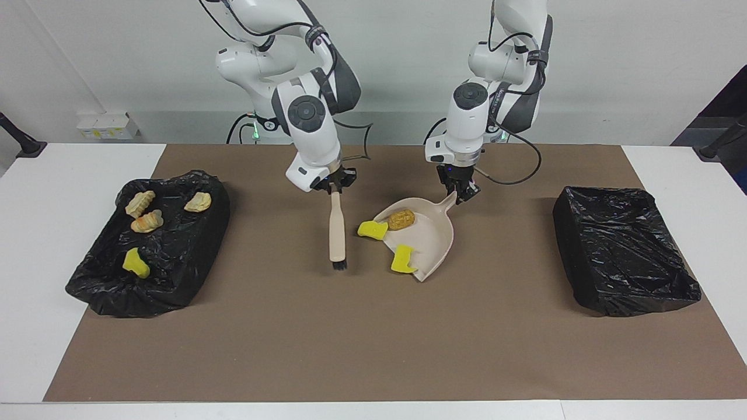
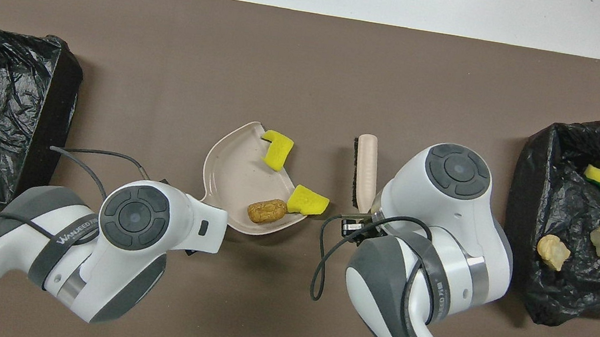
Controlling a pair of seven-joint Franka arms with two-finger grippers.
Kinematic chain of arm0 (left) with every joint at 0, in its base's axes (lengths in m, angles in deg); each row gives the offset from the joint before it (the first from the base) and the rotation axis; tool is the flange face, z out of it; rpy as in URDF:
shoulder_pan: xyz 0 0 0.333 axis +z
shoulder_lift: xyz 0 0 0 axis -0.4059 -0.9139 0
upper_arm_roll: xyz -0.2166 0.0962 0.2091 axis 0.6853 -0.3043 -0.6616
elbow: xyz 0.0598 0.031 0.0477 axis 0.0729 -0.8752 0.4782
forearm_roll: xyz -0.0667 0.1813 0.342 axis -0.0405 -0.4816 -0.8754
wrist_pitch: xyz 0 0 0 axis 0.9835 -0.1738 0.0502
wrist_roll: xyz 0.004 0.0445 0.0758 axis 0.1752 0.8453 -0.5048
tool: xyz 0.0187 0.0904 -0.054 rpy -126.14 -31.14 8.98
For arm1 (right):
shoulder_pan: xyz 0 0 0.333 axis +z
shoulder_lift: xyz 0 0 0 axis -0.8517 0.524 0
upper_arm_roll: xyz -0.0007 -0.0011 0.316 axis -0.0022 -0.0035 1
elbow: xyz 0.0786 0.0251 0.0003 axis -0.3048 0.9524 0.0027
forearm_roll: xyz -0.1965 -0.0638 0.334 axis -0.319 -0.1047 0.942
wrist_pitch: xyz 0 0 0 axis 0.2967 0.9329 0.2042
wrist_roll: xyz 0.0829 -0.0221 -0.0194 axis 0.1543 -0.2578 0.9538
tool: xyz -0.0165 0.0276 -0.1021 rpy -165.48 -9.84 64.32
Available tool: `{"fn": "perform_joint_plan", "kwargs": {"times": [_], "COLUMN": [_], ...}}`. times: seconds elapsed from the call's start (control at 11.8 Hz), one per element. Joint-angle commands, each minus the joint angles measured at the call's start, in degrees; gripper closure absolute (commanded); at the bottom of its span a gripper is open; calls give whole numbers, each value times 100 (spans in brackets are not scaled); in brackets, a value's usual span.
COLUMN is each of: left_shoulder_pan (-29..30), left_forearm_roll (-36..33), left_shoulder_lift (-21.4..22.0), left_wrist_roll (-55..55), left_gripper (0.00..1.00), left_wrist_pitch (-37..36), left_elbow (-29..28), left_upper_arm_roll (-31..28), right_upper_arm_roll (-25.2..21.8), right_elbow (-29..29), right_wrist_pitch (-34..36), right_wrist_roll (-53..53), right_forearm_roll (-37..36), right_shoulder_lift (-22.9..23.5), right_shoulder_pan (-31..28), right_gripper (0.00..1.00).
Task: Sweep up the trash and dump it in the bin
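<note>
Right pincer (image 1: 334, 185) is clamped on the end of the beige brush (image 1: 337, 231), which is held roughly level over the brown mat (image 1: 373, 338) with its dark bristles low, beside the dustpan (image 1: 435, 242); from overhead the arm's wrist hides the grip itself. Toward the right arm's end of the worktop (image 1: 58, 175), a bin lined with crinkled glossy black plastic (image 1: 175, 274) holds three tan ridged chunks and one yellow sponge piece (image 1: 136, 262). At the middle, the smooth beige dustpan carries a brown bread-like chunk (image 1: 400, 219) and a notched yellow sponge (image 1: 402, 259) at its lip; another yellow sponge (image 1: 372, 229) lies at the pan's rim. Left pincer (image 1: 464, 192) is closed on the dustpan's handle, its fingertips hidden overhead. A second black-lined bin (image 1: 624, 256) sits at the left arm's end.
</note>
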Motion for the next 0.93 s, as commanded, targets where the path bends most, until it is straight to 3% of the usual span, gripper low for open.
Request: {"fn": "perform_joint_plan", "kwargs": {"times": [0.0, 0.25, 0.51, 0.85], "left_shoulder_pan": [-71, -71, -71, -71], "left_forearm_roll": [42, 42, 42, 42], "left_shoulder_lift": [-40, -31, -31, -31], "left_wrist_roll": [-183, -193, -202, -237], "left_gripper": [100, 100, 100, 100], "left_wrist_pitch": [87, 79, 78, 70], "left_elbow": [19, 19, 10, 10], "left_upper_arm_roll": [-59, -59, -59, -59], "right_upper_arm_roll": [75, 75, 101, 180], "right_elbow": [389, 407, 276, -138], "right_wrist_pitch": [-400, -400, -821, -1295], "right_wrist_roll": [166, 61, -185, -291], "right_forearm_roll": [-277, -278, -112, 985], "right_shoulder_lift": [-33, 98, 414, 565], "right_shoulder_pan": [-68, 404, 696, 1206], "right_gripper": [100, 100, 100, 100]}}
